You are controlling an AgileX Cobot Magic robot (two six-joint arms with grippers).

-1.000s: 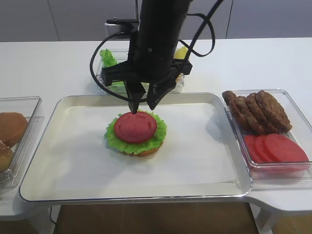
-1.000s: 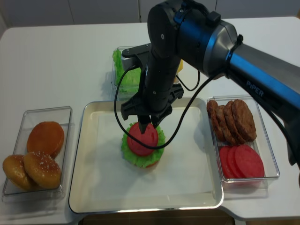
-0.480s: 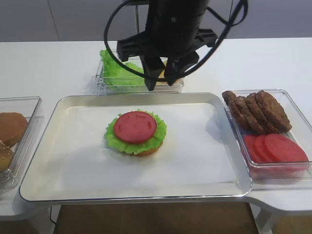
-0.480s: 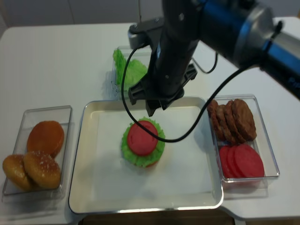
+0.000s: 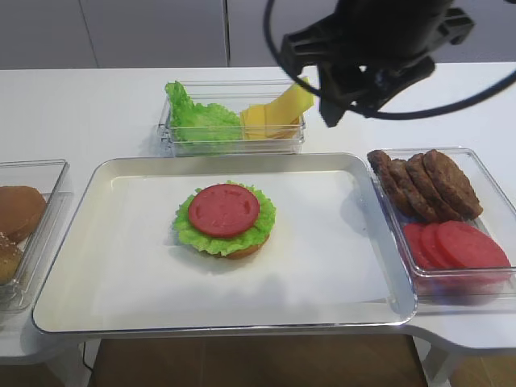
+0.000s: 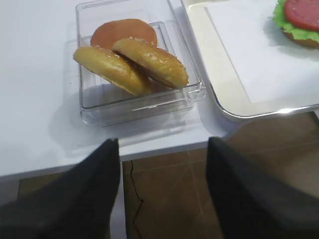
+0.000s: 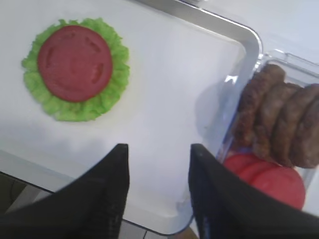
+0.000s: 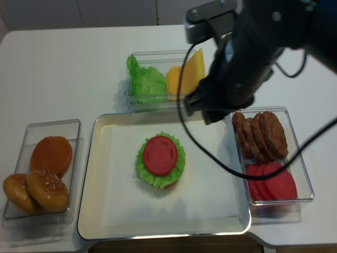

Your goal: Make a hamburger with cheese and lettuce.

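on the tray (image 5: pixel 97 179), the lettuce (image 5: pixel 189 232) lies under a red slice (image 5: pixel 223 210), far left of the right tool (image 7: pixel 158 164). the cheese (image 5: pixel 278 113) stands in a back box. that tool hangs spread apart, holding nothing.

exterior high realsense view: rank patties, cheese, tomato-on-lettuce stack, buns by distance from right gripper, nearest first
From the right gripper, open and empty:
1. Patties, just to its right in the right-hand container.
2. Cheese, behind it in the back container; too close to the next to call.
3. Tomato-on-lettuce stack, to its front left on the tray.
4. Buns, far left container.
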